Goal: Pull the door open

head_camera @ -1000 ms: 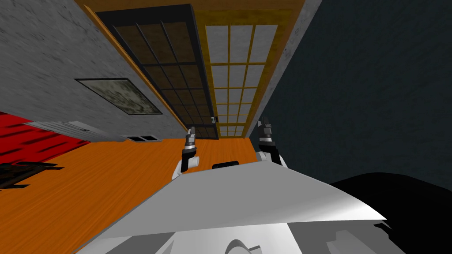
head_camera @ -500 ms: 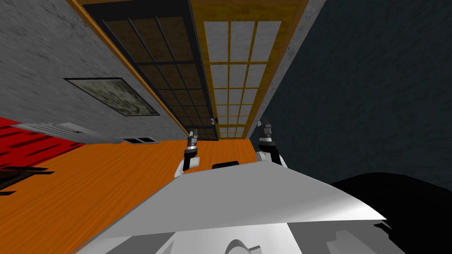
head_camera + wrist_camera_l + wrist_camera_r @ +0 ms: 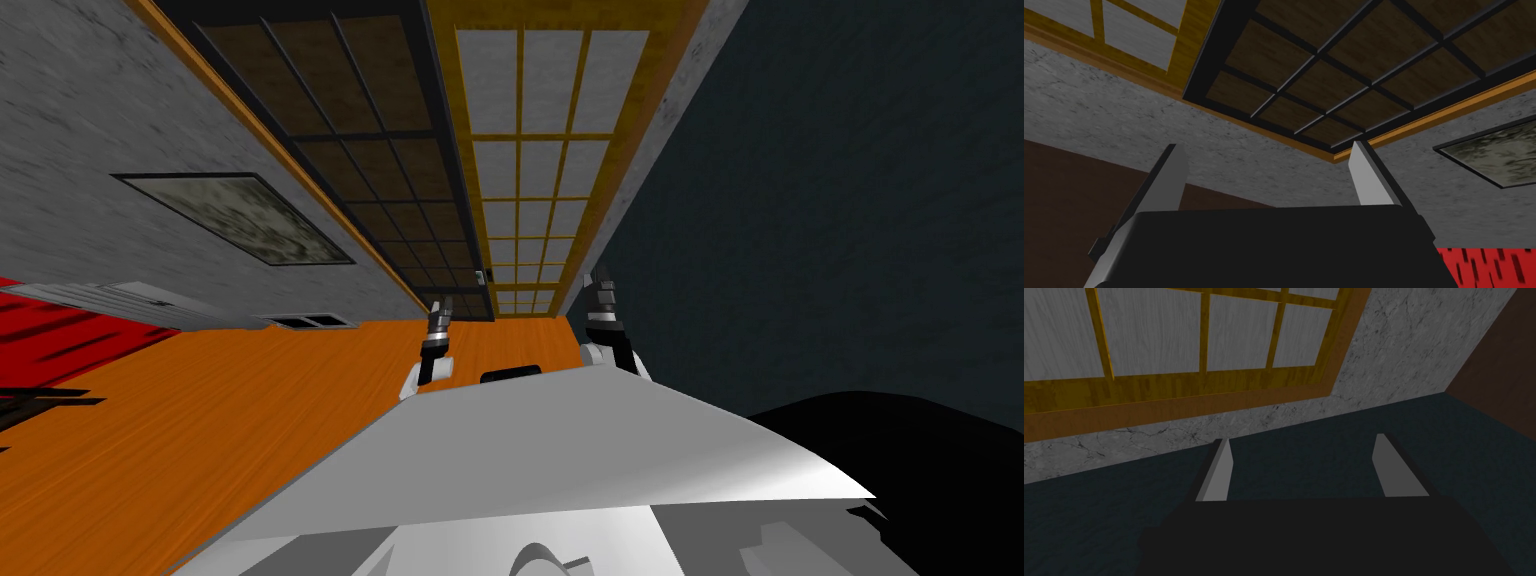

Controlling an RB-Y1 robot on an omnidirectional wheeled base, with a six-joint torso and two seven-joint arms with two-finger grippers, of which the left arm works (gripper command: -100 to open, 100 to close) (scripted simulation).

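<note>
One second of driving has brought me nearer over the orange floor, so the reach can soon begin. Left gripper and right gripper are both spread wide, holding and touching nothing. Beyond them, at the floor's far edge, stands the dark-framed door, its small handle ahead of the left one.

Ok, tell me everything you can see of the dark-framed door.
The dark-framed door is a leaf with a black frame and thin black bars dividing brown, wood-looking panes into a grid. It sits in orange trim, edge to edge with the yellow-framed panel. A small light handle shows on that edge. The open left tool points toward it, apart; nothing touches it.
</note>
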